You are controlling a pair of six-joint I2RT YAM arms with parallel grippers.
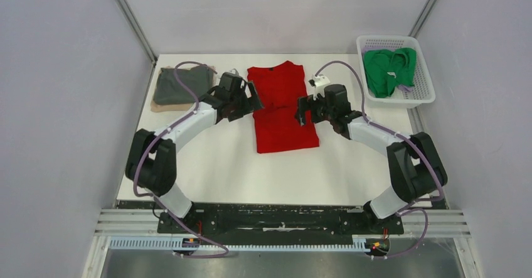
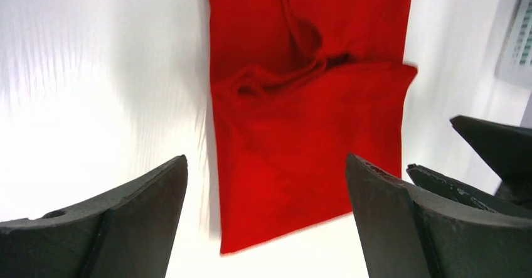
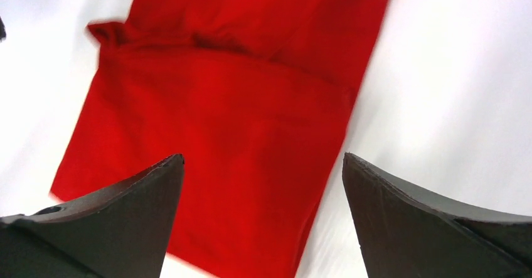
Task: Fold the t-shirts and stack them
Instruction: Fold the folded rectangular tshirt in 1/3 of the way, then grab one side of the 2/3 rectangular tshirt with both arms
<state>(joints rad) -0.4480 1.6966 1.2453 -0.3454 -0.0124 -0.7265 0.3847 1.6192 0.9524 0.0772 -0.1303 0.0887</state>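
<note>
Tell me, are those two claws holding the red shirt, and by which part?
Nothing is held. The left gripper and the right gripper both hang open over the red t-shirt, with no cloth between their fingers.

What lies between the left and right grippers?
The red t-shirt, partly folded on the white table; the top external view shows the left gripper and right gripper flanking its middle.

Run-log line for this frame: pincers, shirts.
left pincer: open, empty | right pincer: open, empty | red t-shirt: partly folded, between pincers | green t-shirt: in basket
</note>
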